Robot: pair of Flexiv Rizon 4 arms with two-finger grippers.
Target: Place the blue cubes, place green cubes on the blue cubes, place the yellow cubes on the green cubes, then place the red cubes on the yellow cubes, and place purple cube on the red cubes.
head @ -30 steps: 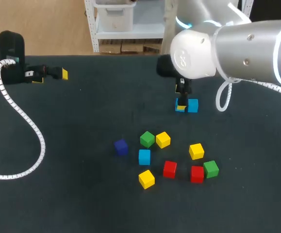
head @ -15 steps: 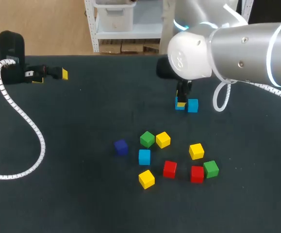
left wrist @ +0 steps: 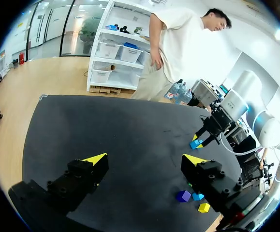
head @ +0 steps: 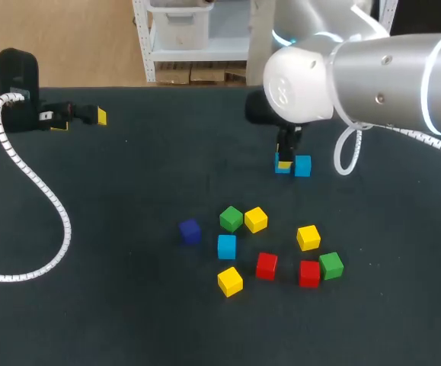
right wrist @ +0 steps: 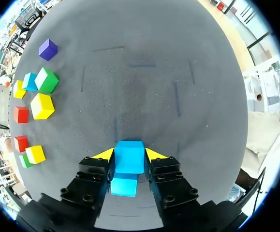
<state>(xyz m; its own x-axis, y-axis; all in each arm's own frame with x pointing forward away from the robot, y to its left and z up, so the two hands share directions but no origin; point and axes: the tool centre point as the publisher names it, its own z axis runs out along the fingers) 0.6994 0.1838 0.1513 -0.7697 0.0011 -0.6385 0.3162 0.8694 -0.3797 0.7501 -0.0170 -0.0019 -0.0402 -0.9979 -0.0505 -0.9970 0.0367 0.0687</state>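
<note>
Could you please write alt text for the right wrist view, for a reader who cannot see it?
The right arm's yellow-tipped fingers grip a blue cube on the dark table, with a second blue cube just behind it. Ahead, off to one side, lie a purple cube and other coloured cubes.

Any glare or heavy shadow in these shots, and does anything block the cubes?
Head view: even light, no glare on the table; glossy highlights on the right arm, which partly hides the right hand. Right wrist view: that hand shades the table just ahead of its blue cube.
</note>
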